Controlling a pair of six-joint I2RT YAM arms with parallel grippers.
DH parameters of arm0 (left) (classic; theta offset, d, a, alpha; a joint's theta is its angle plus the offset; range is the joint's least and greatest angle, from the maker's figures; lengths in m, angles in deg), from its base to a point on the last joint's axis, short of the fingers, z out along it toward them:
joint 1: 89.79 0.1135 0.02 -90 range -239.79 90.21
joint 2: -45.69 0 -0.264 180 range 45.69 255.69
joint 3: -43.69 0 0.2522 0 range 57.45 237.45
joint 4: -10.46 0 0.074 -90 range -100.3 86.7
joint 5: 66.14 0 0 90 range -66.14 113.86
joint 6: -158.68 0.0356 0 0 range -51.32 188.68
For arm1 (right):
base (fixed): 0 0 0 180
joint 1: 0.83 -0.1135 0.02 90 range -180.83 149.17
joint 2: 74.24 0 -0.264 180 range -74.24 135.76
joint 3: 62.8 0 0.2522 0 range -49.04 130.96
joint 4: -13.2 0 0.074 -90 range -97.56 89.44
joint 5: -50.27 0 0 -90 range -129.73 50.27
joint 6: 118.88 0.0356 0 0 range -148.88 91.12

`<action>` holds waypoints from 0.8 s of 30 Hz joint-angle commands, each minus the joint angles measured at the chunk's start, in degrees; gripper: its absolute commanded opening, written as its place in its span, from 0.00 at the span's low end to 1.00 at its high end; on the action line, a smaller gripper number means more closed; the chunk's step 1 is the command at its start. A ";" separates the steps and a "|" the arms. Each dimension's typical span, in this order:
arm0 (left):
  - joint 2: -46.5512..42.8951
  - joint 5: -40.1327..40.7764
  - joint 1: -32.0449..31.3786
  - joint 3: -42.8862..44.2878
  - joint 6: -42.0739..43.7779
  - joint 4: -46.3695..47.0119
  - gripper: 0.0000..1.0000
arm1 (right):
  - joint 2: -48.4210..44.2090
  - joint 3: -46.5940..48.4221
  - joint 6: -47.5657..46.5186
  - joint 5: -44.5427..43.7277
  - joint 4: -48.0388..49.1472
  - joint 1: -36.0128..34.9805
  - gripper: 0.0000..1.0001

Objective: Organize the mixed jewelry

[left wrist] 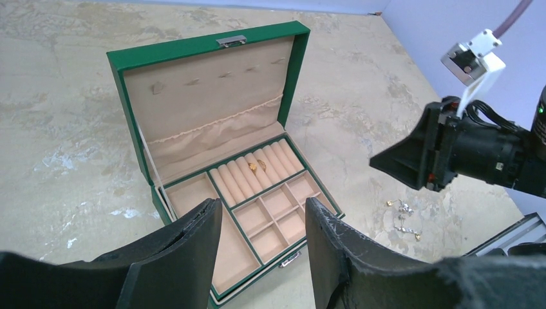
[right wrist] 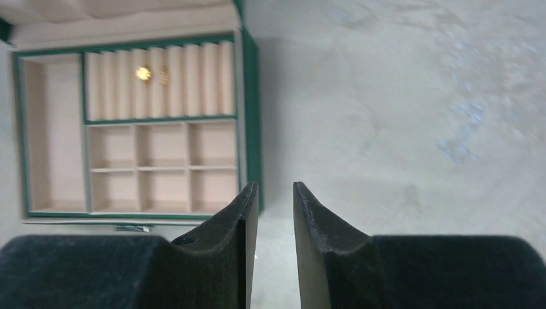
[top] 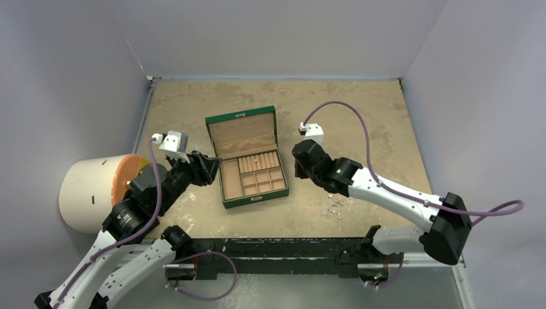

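On beige table [top: 360, 116], green box [top: 254, 200] with gold rings [left wrist: 253, 166]

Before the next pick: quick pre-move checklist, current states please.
1. Lid of green jewelry box open: ok.
2. Both gold pieces seated in ring rolls: ok.
3. All square compartments free: ok.
4. Empty right claw, jaws slightly apart: ok.
5. Empty left claw, open, at box's left side: ok.
6. Count of loose jewelry right of box: cannot tell, pieces too small.
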 commanded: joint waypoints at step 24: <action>1.24 0.18 0.38 -0.17 0.74 1.51 0.50 | -7.80 -19.45 14.98 2.43 -12.24 13.76 0.32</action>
